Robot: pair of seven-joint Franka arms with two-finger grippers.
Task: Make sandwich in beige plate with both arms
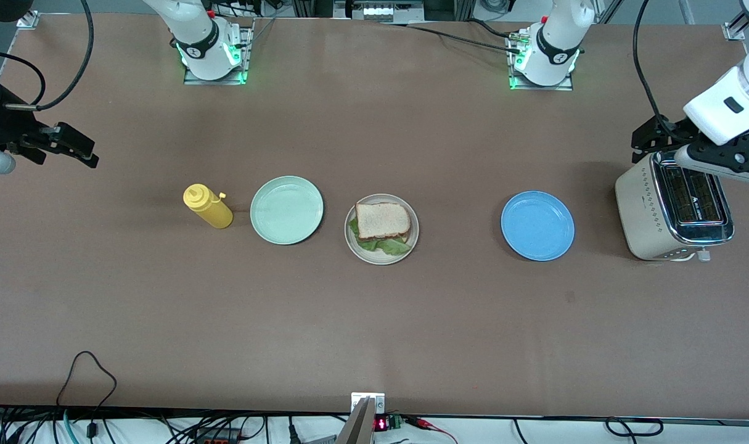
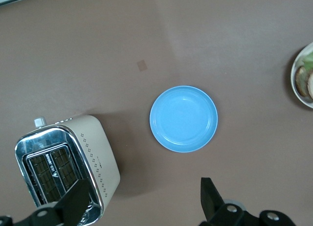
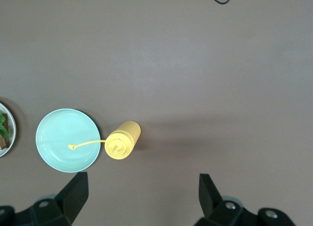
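holding both my grippers up with fingers spread and empty, left gripper (image 1: 648,143) over the toaster (image 1: 673,209), right gripper (image 1: 72,148) over bare table at my right arm's end, sandwich (image 1: 381,225) sitting on beige plate (image 1: 413,237) mid-table.

The sandwich (image 1: 382,226) lies on the beige plate (image 1: 411,237), mid-surface (image 1: 374,320). Toward the right arm's end stand another plate (image 1: 286,209), then a bottle (image 1: 208,206); toward the left arm's, a third plate (image 1: 537,226), then a toaster (image 1: 673,206).
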